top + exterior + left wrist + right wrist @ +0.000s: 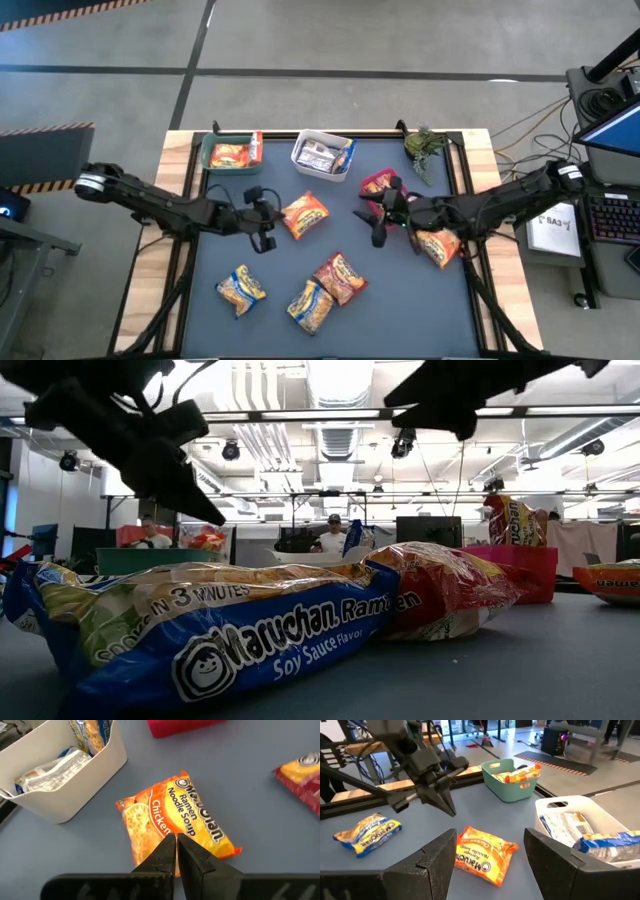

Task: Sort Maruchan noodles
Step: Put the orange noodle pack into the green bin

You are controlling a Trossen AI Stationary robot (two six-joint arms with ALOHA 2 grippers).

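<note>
An orange chicken Maruchan packet (305, 215) (175, 815) lies flat on the blue mat at mid-table. My left gripper (266, 238) (176, 839) is shut and hangs just left of it, raised off the mat and slanting down; the right wrist view shows its tips (451, 811) clear of the packet (482, 854). My right gripper (380, 222) (490, 850) stands open on the packet's right, raised and nearly level, with nothing between its fingers. More packets lie near the front: two blue-yellow ones (240, 288) (311, 305) and a red one (342, 275).
Along the far edge stand a green bin and a white bin, with a red bin (372, 182) set nearer, each holding packets. Another orange packet (438, 246) lies under my right arm. A small plant (425, 148) sits at the far right. People sit in the room beyond the table.
</note>
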